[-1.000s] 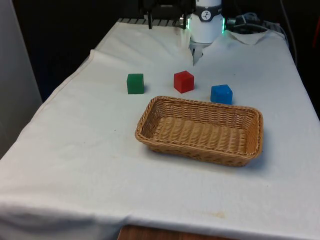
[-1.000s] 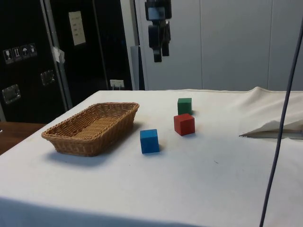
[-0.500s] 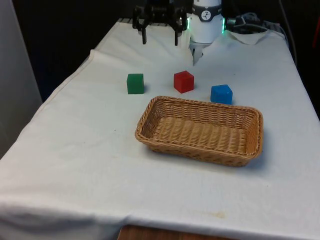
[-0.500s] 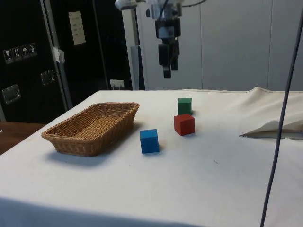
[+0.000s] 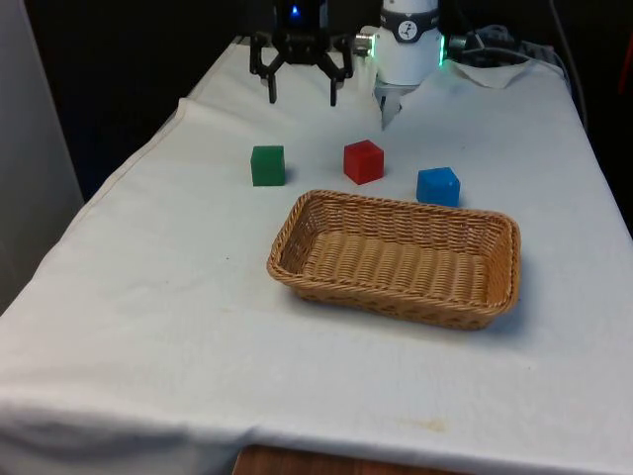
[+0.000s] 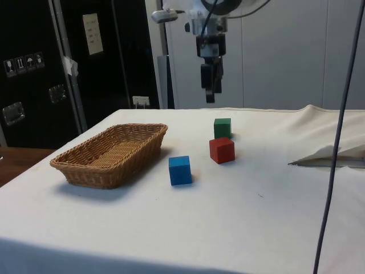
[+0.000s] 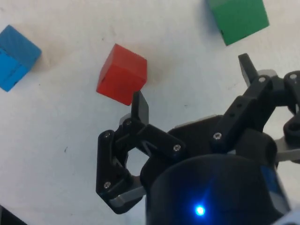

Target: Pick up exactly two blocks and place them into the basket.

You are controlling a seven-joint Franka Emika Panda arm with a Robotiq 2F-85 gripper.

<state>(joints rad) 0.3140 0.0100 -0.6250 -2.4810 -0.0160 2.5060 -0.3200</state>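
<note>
- Over the last second the hand (image 5: 301,97) has come down from the top of the front view and now hangs in the air above the far part of the counter (image 5: 148,297), behind the green block (image 5: 267,165) and the red block (image 5: 363,161).
- In the side view the hand (image 6: 210,97) has also travelled away from the basket (image 6: 108,154) and lower, and now sits above and just behind the green block (image 6: 222,128).
- Its fingers are spread wide and hold nothing; the wrist view shows the hand (image 7: 192,89) with bare cloth between its fingers (image 7: 139,107), the red block (image 7: 123,74) close by one of them and the green block (image 7: 238,18) beyond the other.
- None of the blocks has moved: green, red and the blue block (image 5: 437,186) sit in a row on the cloth just behind the basket (image 5: 297,223), which has nothing in it.
- This looks like the approach to the first pick, so neither of the two blocks is yet delivered.
- Which block it is heading for, green or red, cannot be told for sure yet; it stands roughly between them.
</note>
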